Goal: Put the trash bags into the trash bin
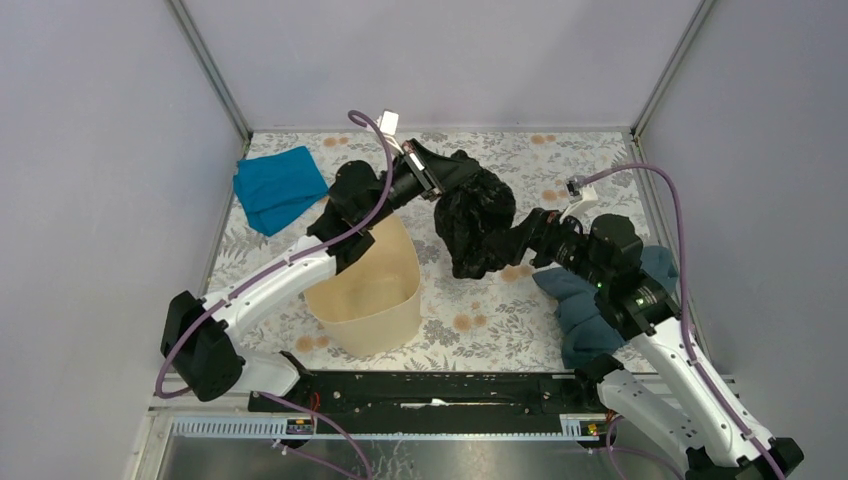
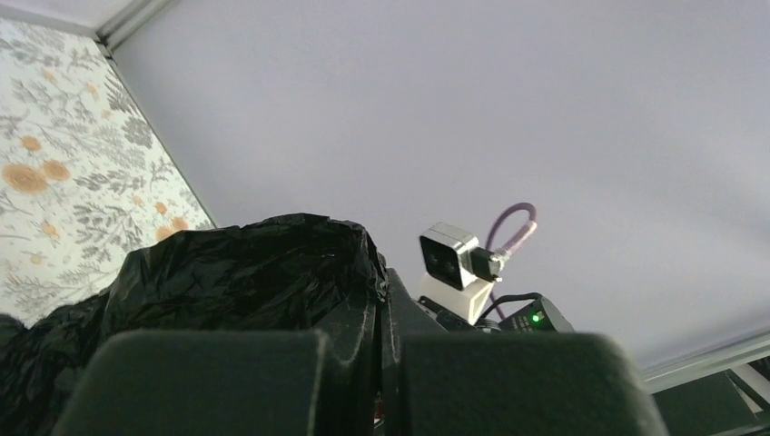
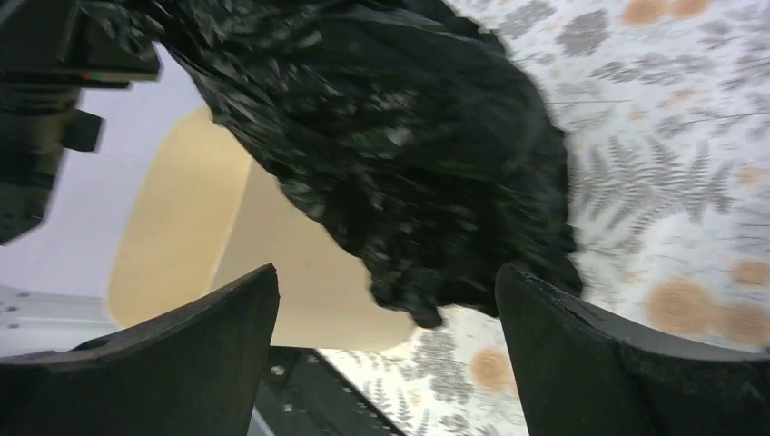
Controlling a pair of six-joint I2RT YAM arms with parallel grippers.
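- A blue cloth [image 1: 278, 187] lay crumpled at the far left of the flowered surface [image 1: 470, 325], well apart from everything else.
- The left arm [image 1: 285, 275] stretched from its base at the near left, up and rightward across the bin's far corner, elbow bent and wrist raised.
- The bin [image 1: 370, 300] sat left of centre under that arm. The arm hid its far left rim, but the bin stood upright. From the right wrist it showed only as a blurred cream shape behind the bag.
- The left tool [image 1: 432, 182] was pressed together on a fold of the bag. In its own view the fingers [image 2: 200, 381] were cut off by the lower edge, with black plastic caught in the thin slit between them.
- The bag [image 1: 478, 220] hung bunched from that tool, right of the bin and outside it. Whether its low end touched the surface could not be told.
- The right tool [image 1: 517, 244] was spread wide just beside the bag's lower right. Its fingers [image 3: 581, 363] stood either side of the hanging plastic, pinching nothing.
- The right arm [image 1: 660, 340] reached leftward from the near right, held well above a grey cloth [image 1: 585, 310] that it partly hid.
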